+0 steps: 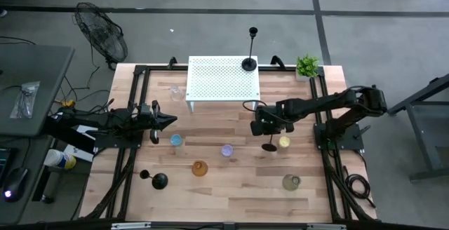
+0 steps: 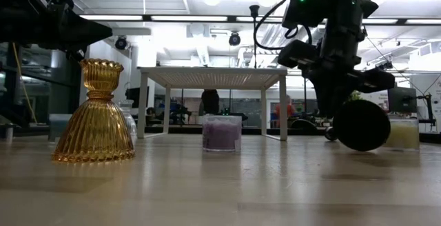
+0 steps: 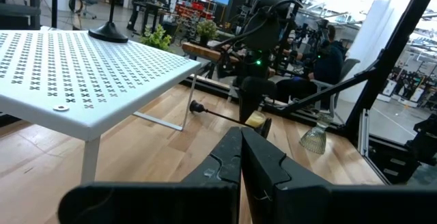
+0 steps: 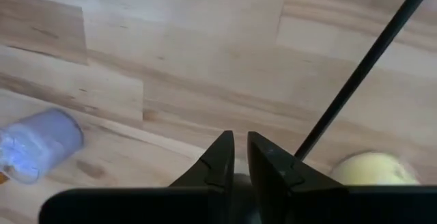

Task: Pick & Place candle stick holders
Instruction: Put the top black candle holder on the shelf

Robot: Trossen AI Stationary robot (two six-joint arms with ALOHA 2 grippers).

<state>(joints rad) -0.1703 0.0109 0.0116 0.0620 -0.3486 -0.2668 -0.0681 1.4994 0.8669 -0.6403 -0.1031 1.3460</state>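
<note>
My right gripper (image 1: 267,128) (image 4: 239,152) is shut on a slim black candlestick (image 1: 269,146) low over the table, right of centre. The candlestick lies nearly level, with its round base (image 2: 361,125) facing the near edge and its cup (image 3: 194,106) pointing far. A second black candlestick (image 1: 249,63) stands by its base on the white stand's (image 1: 223,79) far right corner. A third (image 1: 158,181) stands upright at the near left. My left gripper (image 1: 172,121) (image 3: 240,157) is shut and empty at the left. My right gripper comes at the candlestick from above, its fingers pointing down. The thin stem (image 4: 305,147) comes out right beside one finger and runs away across the wood. The fingers hide the place of contact. Whether the base touches the table, I cannot tell.
Small glass holders stand on the wood: blue (image 1: 175,140), purple (image 1: 226,150), amber (image 1: 200,168), yellow (image 1: 284,142), pale green (image 1: 291,182) and a clear one (image 1: 175,90) left of the stand. A green potted plant (image 1: 306,66) is at the far right corner.
</note>
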